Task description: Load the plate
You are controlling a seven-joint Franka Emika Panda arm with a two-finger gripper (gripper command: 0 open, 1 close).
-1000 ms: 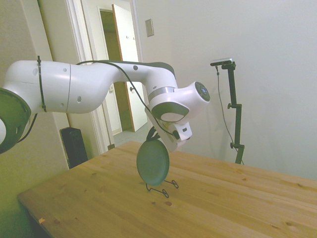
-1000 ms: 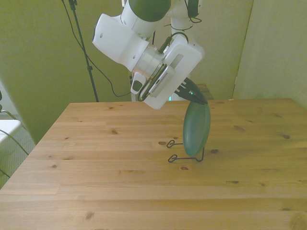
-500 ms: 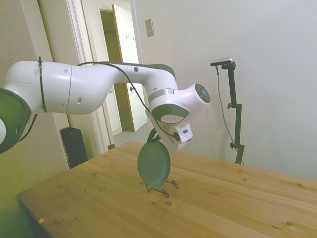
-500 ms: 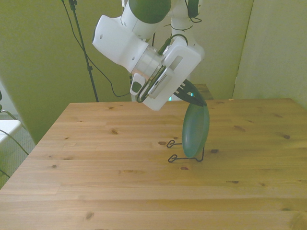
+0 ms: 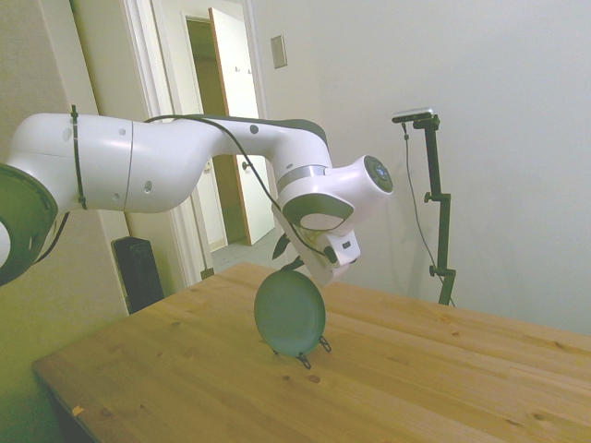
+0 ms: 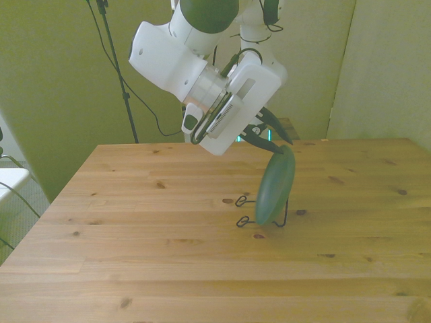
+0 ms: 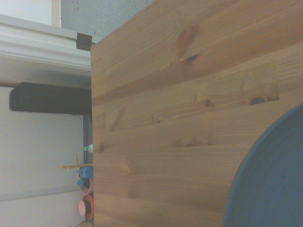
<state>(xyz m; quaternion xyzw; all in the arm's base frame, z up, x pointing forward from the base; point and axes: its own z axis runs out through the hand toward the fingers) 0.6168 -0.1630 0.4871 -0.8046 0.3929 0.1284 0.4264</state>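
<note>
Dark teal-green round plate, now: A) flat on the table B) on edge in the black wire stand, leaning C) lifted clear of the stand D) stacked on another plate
B: the dark teal-green round plate stands on edge in the thin black wire stand, tilted, with the gripper open just above its rim.

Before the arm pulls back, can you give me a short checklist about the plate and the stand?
1. Gripper open, off the plate: ok; fingers spread above its top edge.
2. Plate in the wire stand: ok; it stands on edge there.
3. Plate upright: not ok; it leans.
4. Plate steady without support: cannot tell.
5. Stand flat on the table: ok.
</note>
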